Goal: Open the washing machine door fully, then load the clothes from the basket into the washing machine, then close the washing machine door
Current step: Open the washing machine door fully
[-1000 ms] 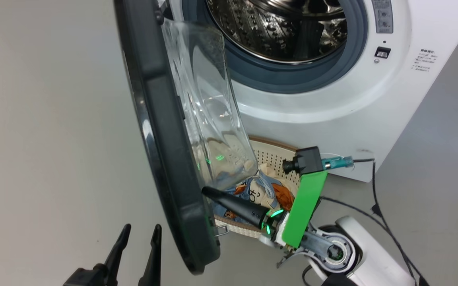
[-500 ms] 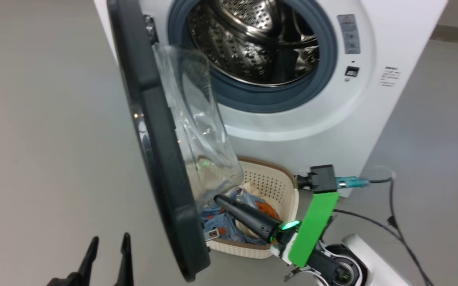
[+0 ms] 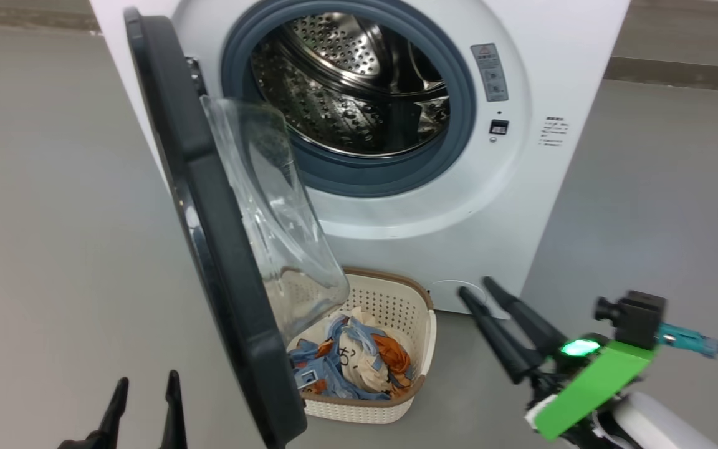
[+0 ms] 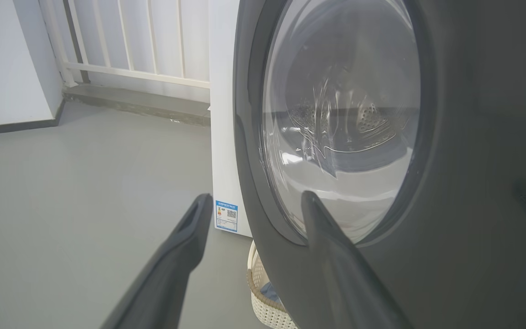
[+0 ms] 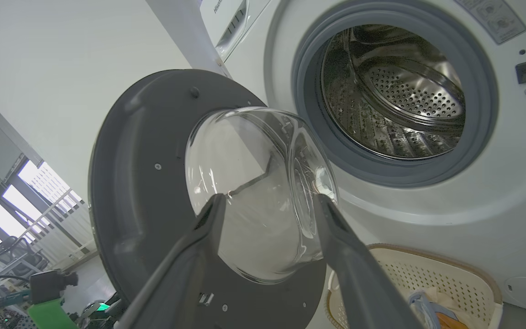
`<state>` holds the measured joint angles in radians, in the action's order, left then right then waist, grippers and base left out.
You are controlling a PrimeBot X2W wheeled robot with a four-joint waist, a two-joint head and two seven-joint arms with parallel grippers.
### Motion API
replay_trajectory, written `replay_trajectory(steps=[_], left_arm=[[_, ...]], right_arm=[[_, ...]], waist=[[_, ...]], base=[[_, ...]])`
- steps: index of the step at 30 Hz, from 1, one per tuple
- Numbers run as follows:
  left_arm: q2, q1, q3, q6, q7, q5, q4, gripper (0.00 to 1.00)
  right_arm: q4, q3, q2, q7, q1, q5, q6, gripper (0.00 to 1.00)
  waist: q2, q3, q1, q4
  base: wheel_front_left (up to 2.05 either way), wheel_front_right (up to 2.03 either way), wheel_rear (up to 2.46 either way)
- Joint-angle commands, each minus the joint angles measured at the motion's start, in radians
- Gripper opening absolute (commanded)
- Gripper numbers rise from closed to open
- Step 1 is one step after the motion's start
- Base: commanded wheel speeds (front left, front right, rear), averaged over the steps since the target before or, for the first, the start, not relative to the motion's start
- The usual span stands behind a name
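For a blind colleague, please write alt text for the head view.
A white washing machine stands with its door wide open and its steel drum exposed. A basket of clothes sits on the floor below the door; the open right gripper is to its right, the open left gripper at lower left.

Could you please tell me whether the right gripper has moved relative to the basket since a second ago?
Yes: the right gripper has moved from above the basket to its right, fingers apart and empty.
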<state>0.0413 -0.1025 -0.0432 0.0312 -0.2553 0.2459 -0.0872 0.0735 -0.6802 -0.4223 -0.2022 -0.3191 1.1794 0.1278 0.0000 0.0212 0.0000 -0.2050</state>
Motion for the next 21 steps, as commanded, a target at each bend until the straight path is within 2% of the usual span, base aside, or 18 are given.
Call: replay_trajectory(steps=[1,4,9,12,21], left_arm=[[0.009,0.039,0.046,0.006,-0.006,-0.014,0.019,1.0],[0.009,0.036,0.056,0.011,-0.006,-0.019,0.016,1.0],[0.009,0.036,0.071,0.016,-0.006,-0.022,0.018,1.0],[0.009,0.032,0.08,0.02,-0.006,-0.023,0.018,1.0],[0.009,0.004,0.113,0.035,-0.006,-0.042,0.011,1.0]], right_arm=[[-0.007,0.003,-0.028,-0.038,0.024,-0.043,0.003,1.0],[0.018,0.092,-0.046,-0.058,0.073,-0.111,0.003,1.0],[-0.033,0.392,0.028,-0.059,0.216,-0.269,0.003,1.0],[-0.065,0.511,0.079,-0.059,0.297,-0.384,0.003,1.0],[-0.092,0.71,0.213,-0.059,0.411,-0.65,0.003,1.0]], waist=[[0.0,0.005,0.0,0.02],[0.0,0.005,0.0,0.032],[0.0,0.0,0.0,0.055],[0.0,-0.003,0.0,0.074],[0.0,-0.001,0.0,0.134]], base=[[0.0,0.0,0.0],[0.0,0.0,0.0],[0.0,0.0,0.0],[0.0,0.0,0.0],[0.0,0.0,0.0]])
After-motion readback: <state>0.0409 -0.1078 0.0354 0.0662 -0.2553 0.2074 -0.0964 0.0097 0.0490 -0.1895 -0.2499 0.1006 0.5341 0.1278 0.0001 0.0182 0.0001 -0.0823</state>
